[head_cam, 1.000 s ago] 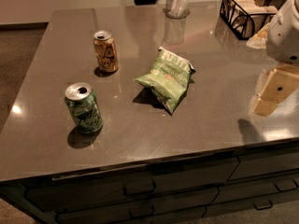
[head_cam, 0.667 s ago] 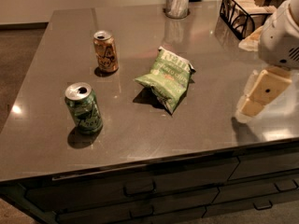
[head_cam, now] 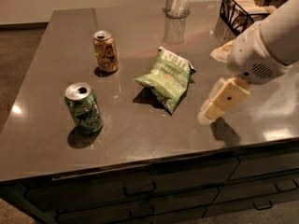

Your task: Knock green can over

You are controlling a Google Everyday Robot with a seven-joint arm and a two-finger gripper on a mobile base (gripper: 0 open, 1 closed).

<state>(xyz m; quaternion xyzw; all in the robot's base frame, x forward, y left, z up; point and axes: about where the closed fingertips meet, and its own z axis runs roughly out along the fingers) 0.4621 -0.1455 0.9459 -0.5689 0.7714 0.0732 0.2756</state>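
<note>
The green can stands upright near the front left of the grey counter, its silver top showing. My gripper hangs over the right part of the counter, just right of the green snack bag and far to the right of the green can. The white arm reaches in from the upper right.
An orange-gold can stands upright behind the green can. A clear glass container stands at the back edge. A black wire basket sits at the back right. Drawers run below the counter's front edge.
The gripper and arm have moved left across the counter, from the right edge toward the snack bag. The cans and the bag have not moved.
</note>
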